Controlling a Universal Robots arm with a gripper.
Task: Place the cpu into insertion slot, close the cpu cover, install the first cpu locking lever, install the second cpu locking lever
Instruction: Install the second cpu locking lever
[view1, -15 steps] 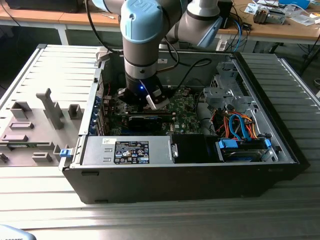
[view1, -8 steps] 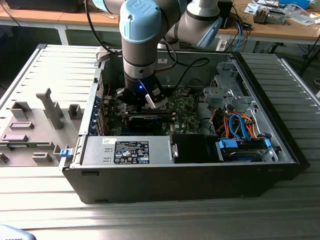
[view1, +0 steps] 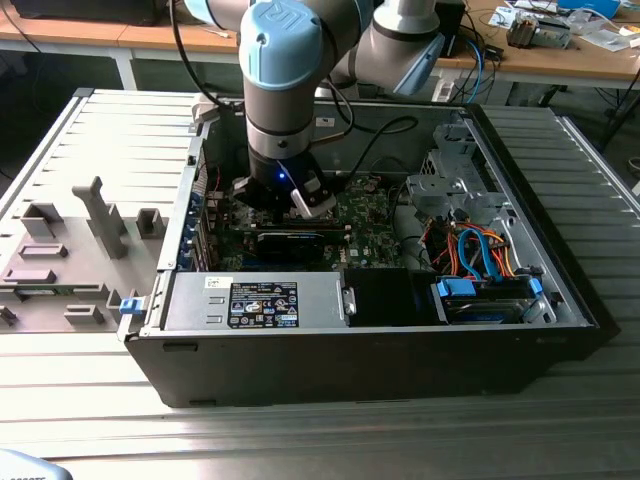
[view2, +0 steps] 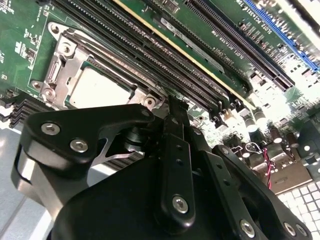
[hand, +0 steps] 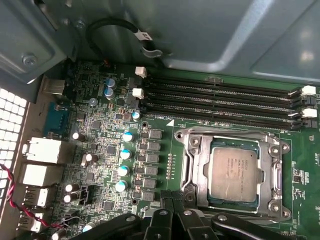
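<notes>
The pincer hangs low over the green board, its black fingers drawn together and gripping nothing. In the first wrist view the cpu lies just beside it at about two o'clock, seated in the insertion slot with the cpu cover framing it (apparently down). The second wrist view adds the memory slots beyond; the exterior view shows the open computer case on the bench.

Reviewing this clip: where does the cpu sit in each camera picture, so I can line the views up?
Exterior view: hidden behind the arm and end effector above the motherboard.
First wrist view: the cpu lies in the insertion slot, cpu cover closed around it.
Second wrist view: cpu just beyond the end effector.
Shared landmark: memory slots beside the socket.
</notes>
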